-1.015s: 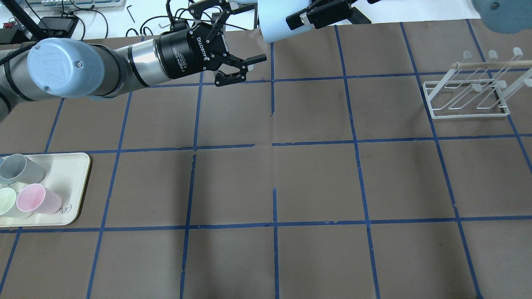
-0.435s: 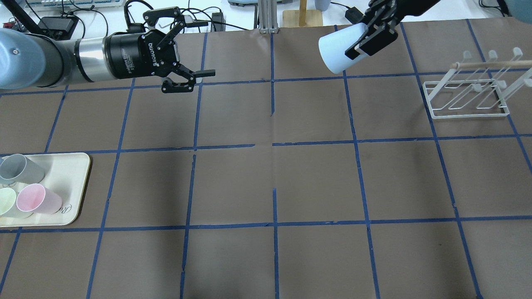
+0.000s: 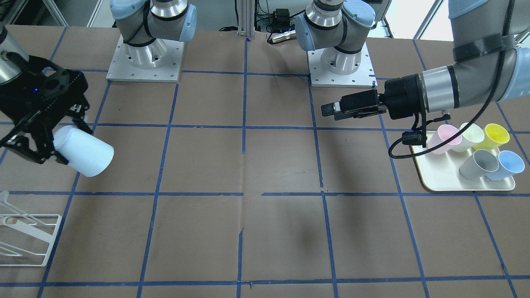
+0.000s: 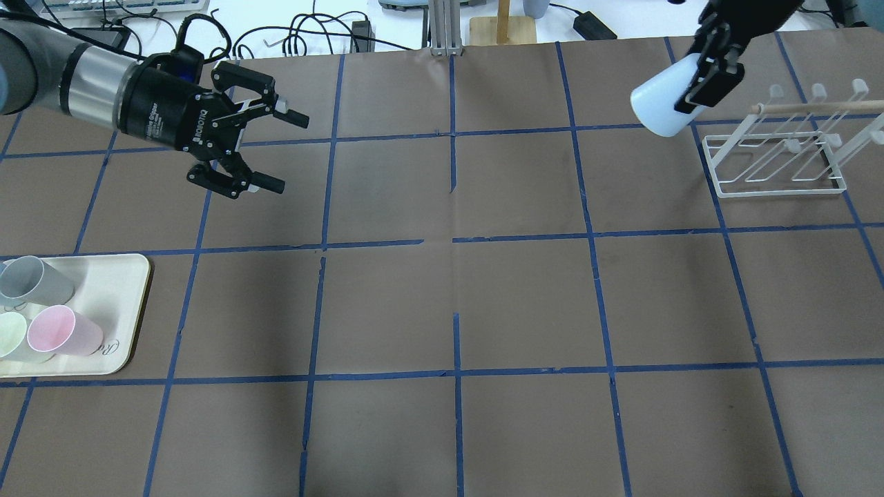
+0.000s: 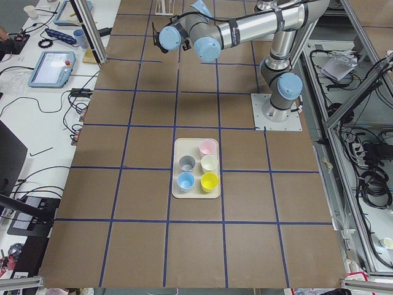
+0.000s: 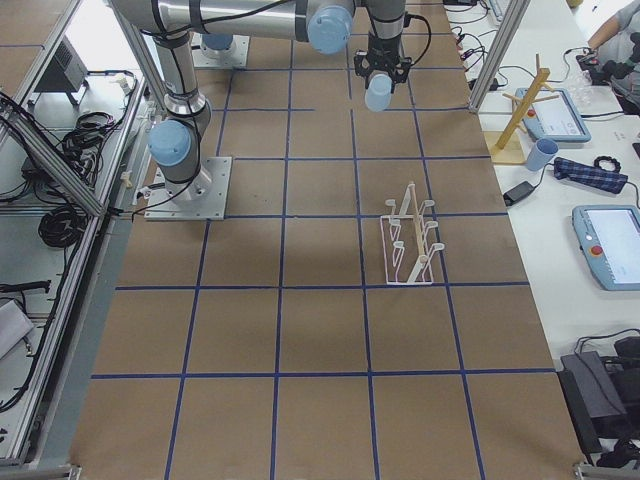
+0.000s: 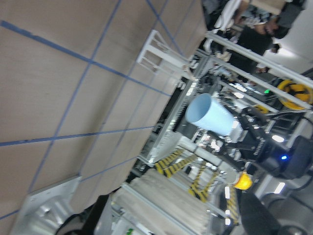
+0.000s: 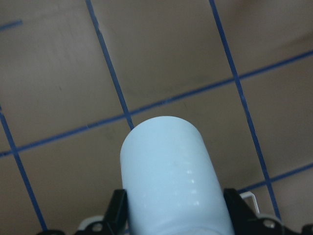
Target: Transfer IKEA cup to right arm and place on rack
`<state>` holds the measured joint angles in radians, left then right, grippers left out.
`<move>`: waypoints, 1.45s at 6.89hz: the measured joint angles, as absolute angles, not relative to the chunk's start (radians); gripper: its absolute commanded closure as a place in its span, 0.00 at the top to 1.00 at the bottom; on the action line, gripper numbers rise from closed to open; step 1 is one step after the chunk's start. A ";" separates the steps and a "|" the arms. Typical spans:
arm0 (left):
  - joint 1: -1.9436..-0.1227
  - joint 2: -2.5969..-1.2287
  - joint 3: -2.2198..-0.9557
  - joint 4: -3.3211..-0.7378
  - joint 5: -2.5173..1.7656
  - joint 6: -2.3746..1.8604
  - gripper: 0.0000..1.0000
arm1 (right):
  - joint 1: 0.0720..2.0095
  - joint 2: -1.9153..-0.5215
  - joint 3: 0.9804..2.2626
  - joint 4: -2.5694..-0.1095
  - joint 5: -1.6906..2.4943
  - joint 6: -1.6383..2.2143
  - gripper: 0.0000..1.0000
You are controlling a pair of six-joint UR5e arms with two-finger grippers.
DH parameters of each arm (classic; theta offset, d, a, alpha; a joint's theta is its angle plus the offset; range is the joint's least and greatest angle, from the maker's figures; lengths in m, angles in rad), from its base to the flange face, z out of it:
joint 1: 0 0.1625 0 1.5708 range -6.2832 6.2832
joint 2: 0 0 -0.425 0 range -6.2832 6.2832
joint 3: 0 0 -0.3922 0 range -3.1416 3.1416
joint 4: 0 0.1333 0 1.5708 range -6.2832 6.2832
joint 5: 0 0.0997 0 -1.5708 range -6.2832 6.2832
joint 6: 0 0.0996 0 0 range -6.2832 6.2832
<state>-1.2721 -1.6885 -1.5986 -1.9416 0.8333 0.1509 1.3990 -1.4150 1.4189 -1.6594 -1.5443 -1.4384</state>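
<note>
site: robotics lab | upper left, front-facing view: robot mounting plate (image 3: 145, 75) bolted to tape-gridded table (image 3: 281, 165) | lower right, exterior right view: teach pendant (image 6: 604, 243) | left edge: cable bundles (image 6: 45, 215)

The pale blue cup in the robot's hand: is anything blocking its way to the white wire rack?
Nothing visible does. The cup, held in the right hand, hangs in the air just beside the rack, with only bare table between them. The other cups sit on a tray at the far end.
</note>
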 measured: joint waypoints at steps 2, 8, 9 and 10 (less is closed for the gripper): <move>-1.281 -1.644 -1.590 -1.818 1.197 0.071 1.00 | 1.312 -1.342 1.423 -1.751 -1.704 -1.530 0.40; -1.559 -1.578 -1.618 -1.636 1.562 -0.074 1.00 | 1.242 -1.229 1.442 -1.831 -1.838 -1.552 0.41; -1.583 -1.577 -1.638 -1.604 1.564 -0.077 1.00 | 1.241 -1.231 1.452 -1.823 -1.838 -1.556 0.41; -1.588 -1.574 -1.652 -1.558 1.566 -0.072 1.00 | 1.240 -1.233 1.457 -1.822 -1.839 -1.561 0.41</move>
